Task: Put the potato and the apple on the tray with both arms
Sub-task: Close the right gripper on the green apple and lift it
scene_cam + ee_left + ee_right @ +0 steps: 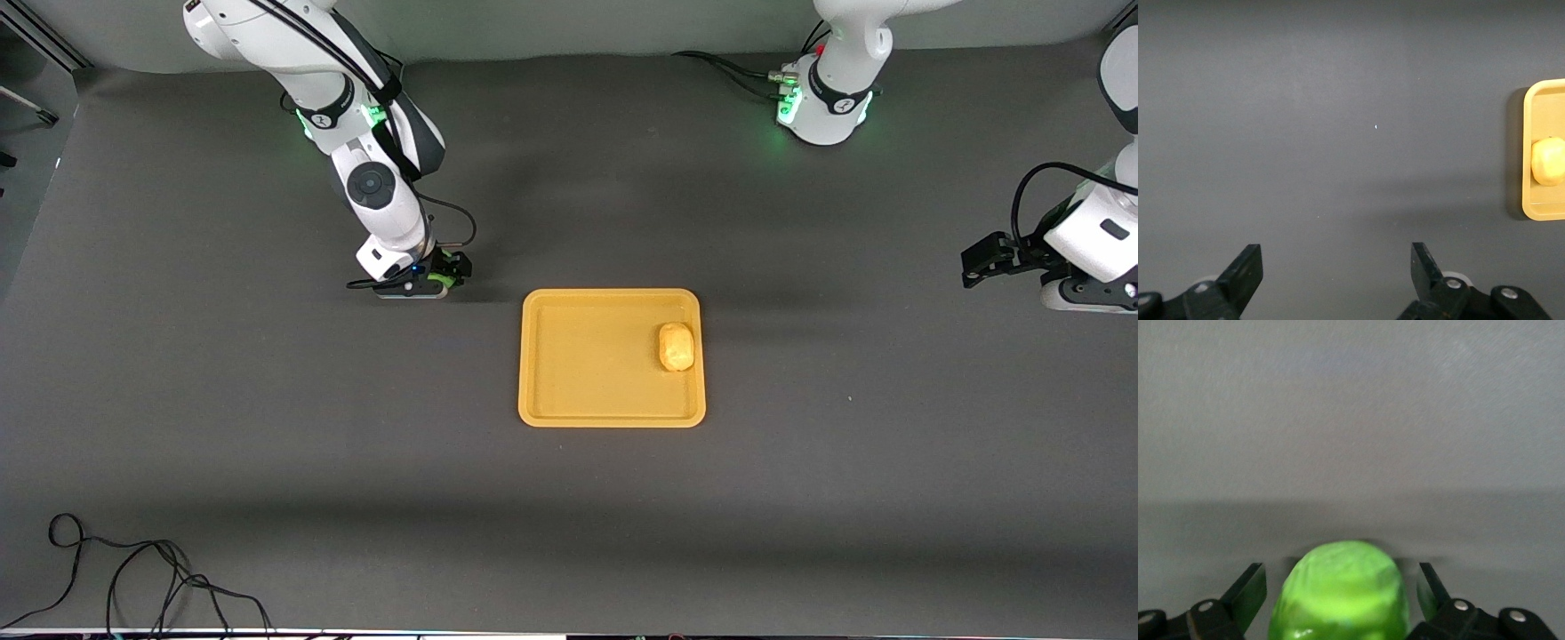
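The potato lies on the yellow-orange tray, at the tray's end toward the left arm. The green apple rests on the table, beside the tray's corner toward the right arm's base. My right gripper is down at the table, open, with a finger on each side of the apple and small gaps between. My left gripper is open and empty, waiting over bare table at the left arm's end. Its wrist view shows the tray's rim and the potato.
A dark mat covers the table. Loose black cables lie at the table's edge nearest the front camera, at the right arm's end. The tray's floor toward the right arm is bare.
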You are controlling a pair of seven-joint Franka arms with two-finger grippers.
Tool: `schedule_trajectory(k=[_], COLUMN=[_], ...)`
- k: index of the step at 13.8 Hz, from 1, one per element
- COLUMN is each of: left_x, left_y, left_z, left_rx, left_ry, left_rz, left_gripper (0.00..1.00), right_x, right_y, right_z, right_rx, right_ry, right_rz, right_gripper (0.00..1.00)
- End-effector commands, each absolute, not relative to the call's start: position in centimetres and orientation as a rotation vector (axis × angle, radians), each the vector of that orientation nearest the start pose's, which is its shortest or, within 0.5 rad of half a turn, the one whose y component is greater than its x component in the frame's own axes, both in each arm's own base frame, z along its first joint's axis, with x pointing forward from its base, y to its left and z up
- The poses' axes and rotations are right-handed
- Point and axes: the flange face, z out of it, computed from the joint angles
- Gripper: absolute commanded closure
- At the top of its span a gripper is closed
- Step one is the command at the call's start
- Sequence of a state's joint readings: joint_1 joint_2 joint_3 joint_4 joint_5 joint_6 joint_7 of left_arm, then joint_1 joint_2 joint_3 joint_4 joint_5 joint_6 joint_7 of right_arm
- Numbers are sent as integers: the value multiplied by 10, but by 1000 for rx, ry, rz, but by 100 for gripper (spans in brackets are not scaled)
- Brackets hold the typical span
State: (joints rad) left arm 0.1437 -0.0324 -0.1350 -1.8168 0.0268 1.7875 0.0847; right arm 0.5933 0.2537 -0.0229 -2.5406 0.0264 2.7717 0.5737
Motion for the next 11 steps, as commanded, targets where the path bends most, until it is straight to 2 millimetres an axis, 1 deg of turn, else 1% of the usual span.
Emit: schedule_trajectory(k=[1, 2, 3, 4, 5, 6, 7, 8, 11], left_x=[545, 547, 548, 549, 552, 554, 556, 559, 562], left_y=[7, 7, 6, 7, 7, 6, 6, 6, 5], left_z=[542, 539, 539, 538, 538, 538, 539, 540, 538], left_rx=[-3117, -3118, -3117, -3118, -3119, -3119, -3122, -3123, -3127], left_ry=[171, 172, 176, 174, 181, 186, 188, 190, 197], left_rz=[1, 3, -4, -9, -19, -24, -27, -27, -4], left_gripper=[1, 1, 1, 1, 1, 1, 1, 1, 1], right_x=[372, 371, 371, 372, 376, 385, 395, 407, 452], right_y=[252, 251, 250, 251, 251, 248, 244, 247, 251], right_z=[181, 183, 186, 188, 193, 210, 229, 255, 358], right_rx=[-3154, -3164, -3166, -3165, -3158, -3138, -3134, -3140, -3148], right_ry=[39, 39, 39, 39, 29, 45, 70, 77, 135], right_rz=[38, 65, 72, 68, 52, 4, -5, 20, 93], right_gripper=[7, 26, 42, 51, 53, 53, 53, 53, 53])
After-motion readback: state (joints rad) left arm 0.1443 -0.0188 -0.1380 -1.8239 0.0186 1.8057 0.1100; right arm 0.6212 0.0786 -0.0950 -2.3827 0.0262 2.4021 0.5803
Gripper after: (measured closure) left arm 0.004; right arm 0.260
